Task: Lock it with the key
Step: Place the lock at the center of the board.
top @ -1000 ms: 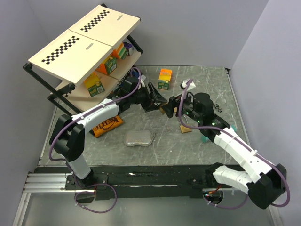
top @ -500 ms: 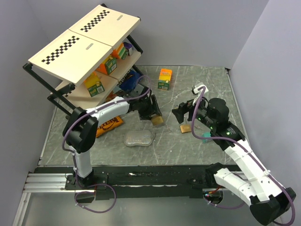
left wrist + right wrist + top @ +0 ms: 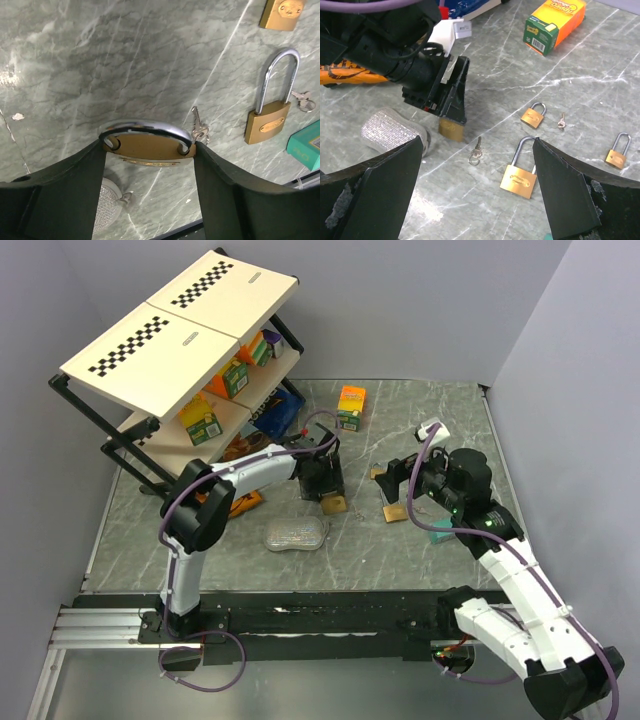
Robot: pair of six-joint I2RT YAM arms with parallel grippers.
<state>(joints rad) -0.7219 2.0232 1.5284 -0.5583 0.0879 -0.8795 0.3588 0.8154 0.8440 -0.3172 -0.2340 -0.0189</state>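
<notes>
Right gripper point(image 3: 476, 142), jaws newly spread and empty, has withdrawn. Left gripper point(image 3: 150, 147) pinches the brass padlock point(image 3: 451, 130); the key point(image 3: 198, 129) lies loose beside it, so locking remains.

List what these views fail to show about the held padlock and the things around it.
Padlock in the left hand: right wrist view, the fingers cover its shackle; its keyhole shows in no view.
Second padlock: left wrist view, top edge cuts off its shackle.
Teal box: left wrist view, cut by the right edge.
Key: right wrist view, teeth too small to read.
</notes>
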